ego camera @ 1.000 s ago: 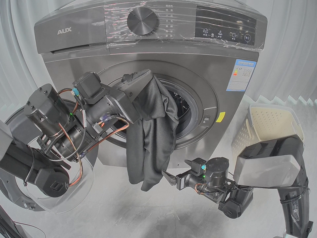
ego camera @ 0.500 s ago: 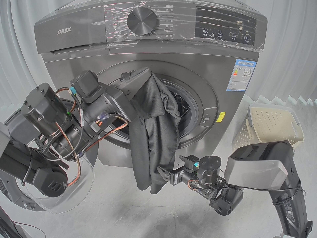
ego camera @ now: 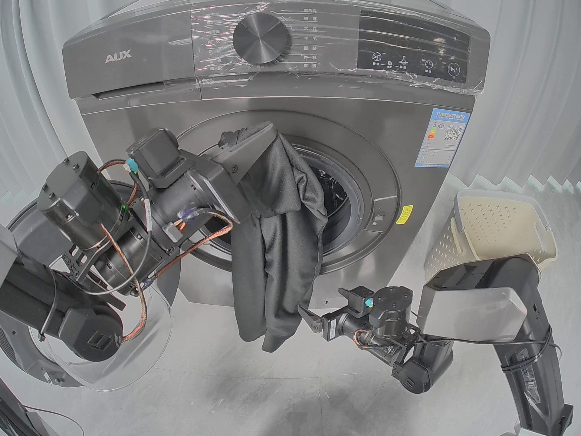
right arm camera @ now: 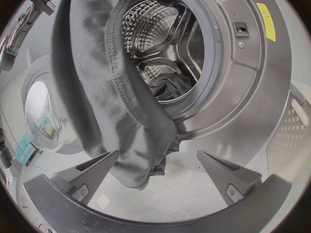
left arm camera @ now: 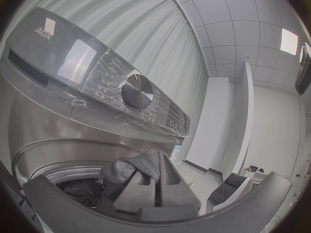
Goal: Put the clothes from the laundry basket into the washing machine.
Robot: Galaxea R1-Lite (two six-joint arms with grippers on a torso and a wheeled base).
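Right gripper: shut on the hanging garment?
No, the right gripper is open, fingers spread wide near the dark garment's lower end.

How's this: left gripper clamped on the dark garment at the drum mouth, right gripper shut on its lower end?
Not quite: the right gripper is open, fingers spread near the lower end of the dark garment, as the right wrist view shows. The left gripper is clamped on it at the drum mouth.

Light: bright, even, from a square white ceiling panel (left arm camera: pixel 289 41).
Glare: pale patches on the grey metal washing machine (ego camera: pixel 375 152).
Edges: wrist views bulge, corners black.
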